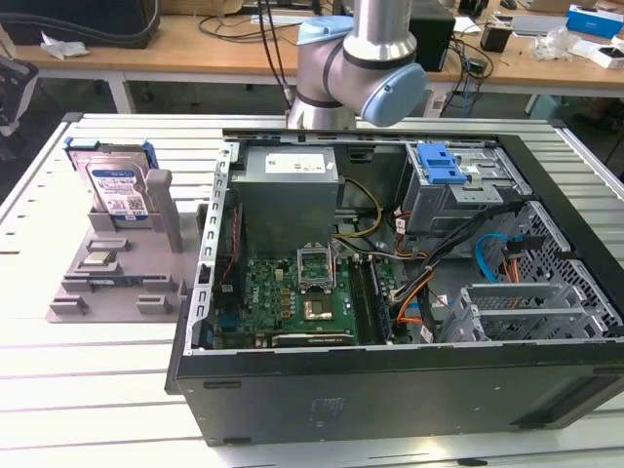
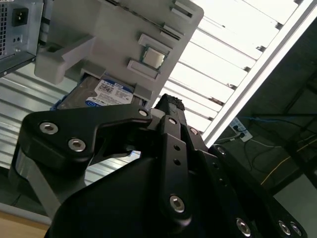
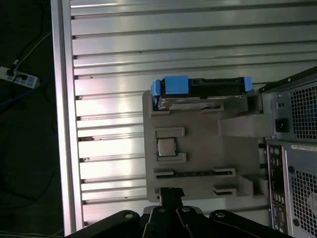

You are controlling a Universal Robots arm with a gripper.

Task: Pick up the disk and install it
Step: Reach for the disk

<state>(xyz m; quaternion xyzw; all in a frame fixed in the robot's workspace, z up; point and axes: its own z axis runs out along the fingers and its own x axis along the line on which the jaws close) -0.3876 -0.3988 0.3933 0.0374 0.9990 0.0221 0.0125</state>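
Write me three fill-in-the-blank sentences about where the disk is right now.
The disk stands upright in a ____ holder.
The holder sits on the exterior view's ____ of the open computer case.
The disk is framed in ____ plastic.
Missing words: grey; left; blue.

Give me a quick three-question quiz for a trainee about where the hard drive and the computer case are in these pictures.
1. True or false: the flat silver-metal hard disk in its blue plastic carrier is already installed inside the open black metal computer case.
2. Multiple choice: in the grey plastic fixture, the disk A) stands upright, B) lies flat, C) leans against the case.
3. Fill in: in the exterior view, the fixture lies on the view's ____ side of the case.
Key: 1 false; 2 A; 3 left.
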